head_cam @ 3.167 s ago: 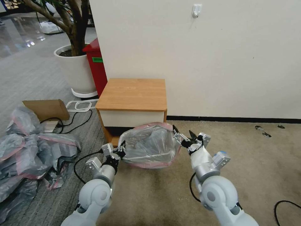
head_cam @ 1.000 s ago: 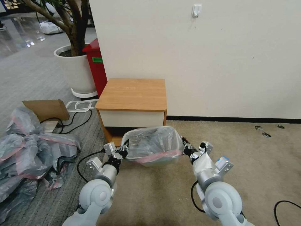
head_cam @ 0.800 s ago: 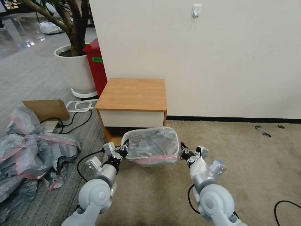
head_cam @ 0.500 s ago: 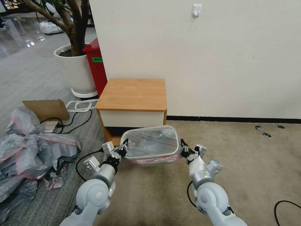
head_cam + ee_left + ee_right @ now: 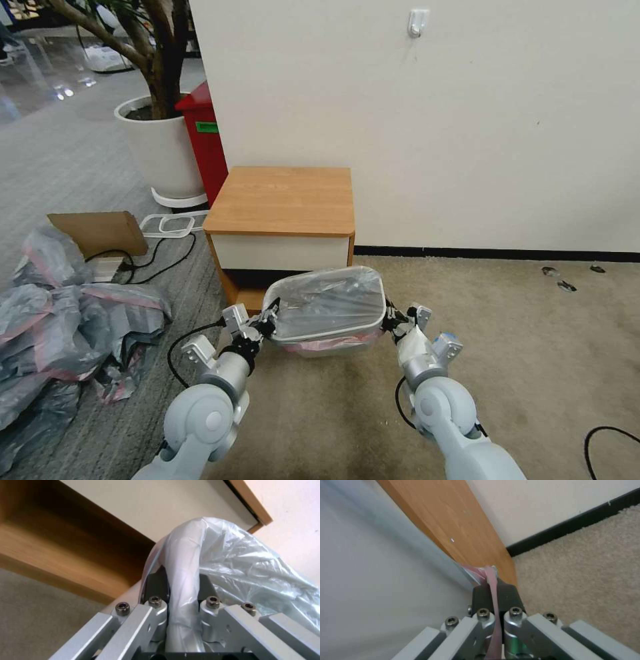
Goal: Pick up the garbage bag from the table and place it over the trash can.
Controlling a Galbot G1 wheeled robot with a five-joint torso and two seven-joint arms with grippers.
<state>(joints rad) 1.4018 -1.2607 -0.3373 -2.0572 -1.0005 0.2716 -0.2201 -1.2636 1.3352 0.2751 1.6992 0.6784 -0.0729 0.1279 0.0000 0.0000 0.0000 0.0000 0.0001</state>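
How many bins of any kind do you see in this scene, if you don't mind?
2: the trash can on the carpet before the table, bag-covered between both arms, and a red bin behind the table's left. Others may be hidden.

The beige carpeted floor (image 5: 533,347) meets grey striped carpet (image 5: 100,413) on the left. On it, against the wall, stands the small light-wood bedside cabinet with a white drawer front, its worktop (image 5: 283,199) bare. Just before the cabinet stands the small cream-white rectangular plastic trash can (image 5: 327,341). A heap of grey-and-pink plastic bags (image 5: 67,333) lies on the grey carpet, with black cables (image 5: 150,257) near it.
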